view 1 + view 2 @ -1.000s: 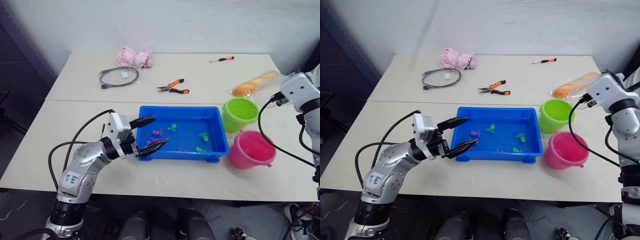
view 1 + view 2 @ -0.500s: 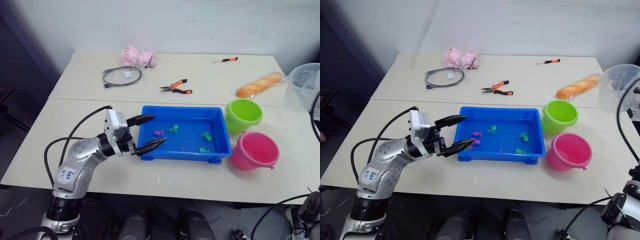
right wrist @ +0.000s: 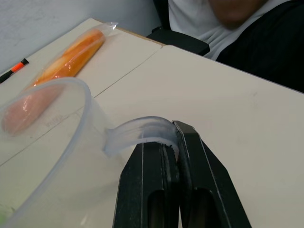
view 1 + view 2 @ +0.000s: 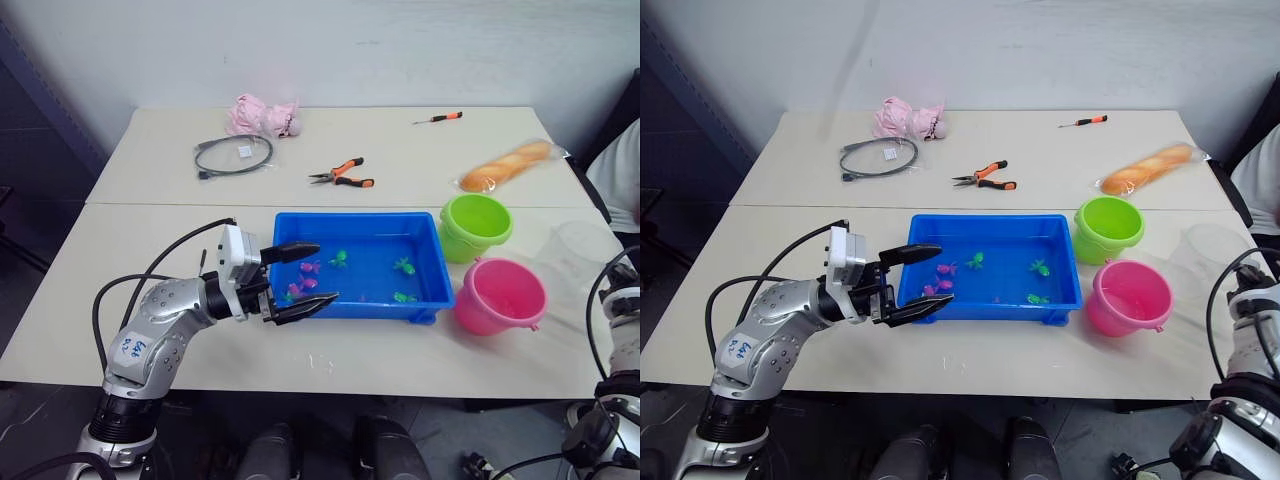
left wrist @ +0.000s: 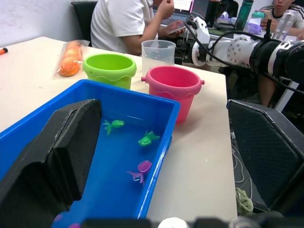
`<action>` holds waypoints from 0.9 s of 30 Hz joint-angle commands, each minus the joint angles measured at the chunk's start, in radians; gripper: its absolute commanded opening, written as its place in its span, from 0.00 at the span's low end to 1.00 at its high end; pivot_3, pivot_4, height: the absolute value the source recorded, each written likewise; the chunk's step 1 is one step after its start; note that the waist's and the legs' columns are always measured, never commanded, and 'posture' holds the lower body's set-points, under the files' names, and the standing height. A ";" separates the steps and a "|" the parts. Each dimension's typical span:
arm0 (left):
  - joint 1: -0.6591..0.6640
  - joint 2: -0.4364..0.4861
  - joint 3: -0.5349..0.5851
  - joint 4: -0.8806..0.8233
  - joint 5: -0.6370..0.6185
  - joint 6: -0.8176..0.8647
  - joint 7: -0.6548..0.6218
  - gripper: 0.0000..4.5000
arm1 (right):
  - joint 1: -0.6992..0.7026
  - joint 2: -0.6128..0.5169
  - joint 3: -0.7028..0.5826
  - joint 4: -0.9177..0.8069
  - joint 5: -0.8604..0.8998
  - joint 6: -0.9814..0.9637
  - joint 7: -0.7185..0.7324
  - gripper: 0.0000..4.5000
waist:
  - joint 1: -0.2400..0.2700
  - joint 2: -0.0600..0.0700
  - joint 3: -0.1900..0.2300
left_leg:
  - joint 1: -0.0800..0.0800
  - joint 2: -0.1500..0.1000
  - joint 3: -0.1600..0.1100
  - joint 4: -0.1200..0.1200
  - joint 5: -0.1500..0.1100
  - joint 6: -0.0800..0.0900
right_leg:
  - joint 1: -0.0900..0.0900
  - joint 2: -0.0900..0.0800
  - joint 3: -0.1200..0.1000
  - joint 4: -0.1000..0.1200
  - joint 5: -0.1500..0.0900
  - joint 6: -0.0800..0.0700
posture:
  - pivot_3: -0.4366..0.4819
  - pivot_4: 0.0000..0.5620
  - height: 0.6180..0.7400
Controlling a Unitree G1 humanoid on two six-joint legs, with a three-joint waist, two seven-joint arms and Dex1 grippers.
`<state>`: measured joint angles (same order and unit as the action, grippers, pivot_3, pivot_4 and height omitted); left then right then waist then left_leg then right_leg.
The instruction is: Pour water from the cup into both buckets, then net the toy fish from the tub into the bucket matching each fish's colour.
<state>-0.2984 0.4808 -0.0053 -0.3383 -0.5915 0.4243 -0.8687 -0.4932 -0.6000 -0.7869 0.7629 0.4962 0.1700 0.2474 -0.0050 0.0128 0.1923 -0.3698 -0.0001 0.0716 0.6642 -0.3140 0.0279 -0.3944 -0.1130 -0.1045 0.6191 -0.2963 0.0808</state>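
**Clear cup held by its handle, pour already finished**

The right gripper (image 3: 171, 142) was clamped on the thin side handle of the cup (image 3: 45, 142), its two black fingers pressed together with the curved strip of clear plastic caught between them. Taking the blue tub (image 4: 362, 268) as the landmark, the cup (image 4: 580, 262) stood off the tub's right end, beyond the pink bucket (image 4: 500, 295) and well apart from the tub itself. The green bucket (image 4: 477, 226) sat just off the tub's far right corner, close beside the pink one. The left gripper (image 4: 300, 275) hung at the tub's left end with its jaws spread wide and nothing in them, one finger reaching over the rim. Small pink and green toy fish (image 5: 148, 138) lay scattered inside the tub.

The cup looked thin-walled and light, so whatever water it had held would likely have accounted for most of its weight and shifted as it tipped; how full it was could not be told. The handle appeared to be a narrow, smooth band, probably slick and slightly springy, so a pinch there might let the cup swing or twist about the fingers. A firm hold near the handle's root and a gentle release on the table seemed the safest way.
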 commanded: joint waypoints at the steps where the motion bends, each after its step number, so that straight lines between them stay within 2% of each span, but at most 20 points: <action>1: -0.016 0.011 0.021 -0.012 0.000 -0.018 -0.003 1.00 | 0.010 -0.001 -0.007 0.000 0.026 -0.016 -0.004 0.08 | 0.001 0.000 0.000 | 0.000 0.000 0.000 0.000 0.000 0.000 | 0.000 0.000 0.000 0.000 0.000 0.000 | 0.48 0.27 1.00; 3: -0.024 0.014 0.028 0.000 0.006 -0.025 0.001 1.00 | 0.024 0.000 -0.002 -0.009 0.029 0.000 -0.005 0.25 | 0.002 0.000 0.000 | 0.000 0.000 0.000 0.000 0.000 0.000 | 0.000 0.000 0.000 0.000 0.000 0.000 | 0.48 0.27 1.00; 7: -0.021 0.023 0.038 0.006 0.011 -0.032 -0.001 1.00 | 0.098 -0.003 -0.001 -0.088 0.036 0.044 -0.010 0.66 | 0.008 0.000 0.000 | -0.001 0.000 -0.001 0.000 0.000 0.000 | 0.000 0.000 -0.001 -0.001 0.000 0.000 | 0.48 0.27 1.00; 10: 0.009 0.034 0.054 -0.006 0.002 -0.020 0.005 1.00 | 0.203 -0.021 0.013 -0.184 0.032 0.082 0.030 0.96 | 0.006 0.000 0.000 | -0.001 0.000 -0.001 0.000 0.000 0.000 | 0.000 -0.001 -0.001 -0.002 0.000 0.000 | 0.48 0.27 1.00; 17: 0.046 0.064 0.081 -0.001 0.002 -0.030 -0.004 1.00 | 0.428 -0.050 -0.009 -0.409 0.101 0.195 0.164 0.98 | 0.003 0.000 0.000 | 0.000 0.000 -0.001 -0.001 -0.001 0.000 | 0.000 -0.001 0.000 -0.001 0.000 0.000 | 0.48 0.27 1.00; 19: 0.050 0.077 0.106 0.009 0.002 -0.038 -0.003 1.00 | 0.514 -0.072 -0.017 -0.507 0.117 0.201 0.238 0.98 | 0.005 0.000 0.000 | 0.000 0.001 -0.001 -0.001 -0.002 0.000 | 0.000 -0.001 0.000 -0.001 0.000 0.000 | 0.48 0.27 1.00; 21: 0.072 0.095 0.140 0.012 0.003 -0.047 -0.002 1.00 | 0.587 -0.077 -0.025 -0.641 0.160 0.133 0.394 0.98 | 0.007 0.000 0.000 | 0.000 0.001 -0.001 -0.002 -0.002 0.000 | 0.000 -0.001 0.000 -0.001 0.000 0.000 | 0.48 0.27 1.00; 24: 0.150 0.189 0.231 0.057 0.024 -0.077 -0.060 1.00 | 0.609 -0.146 -0.040 -0.875 0.247 0.169 0.484 0.98 | -0.006 0.000 0.000 | 0.001 0.001 0.000 -0.004 -0.004 0.000 | 0.000 0.000 0.001 -0.002 0.000 0.000 | 0.48 0.27 1.00; 27: 0.202 0.263 0.307 0.114 0.032 -0.101 -0.093 1.00 | 0.623 -0.217 -0.023 -0.966 0.225 0.151 0.564 0.98 | -0.015 0.000 0.000 | 0.002 0.002 0.001 -0.003 -0.007 0.004 | -0.001 0.000 0.002 -0.001 0.000 0.000 | 0.48 0.27 1.00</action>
<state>-0.1049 0.7280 0.2458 -0.2271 -0.5601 0.3475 -0.9414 0.1232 -0.8057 -0.7964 -0.1421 0.7107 0.3423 0.7622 -0.0199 0.0126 0.1925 -0.3679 0.0029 0.0707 0.6608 -0.3210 0.0313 -0.3956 -0.1129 -0.1043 0.6177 -0.2964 0.0807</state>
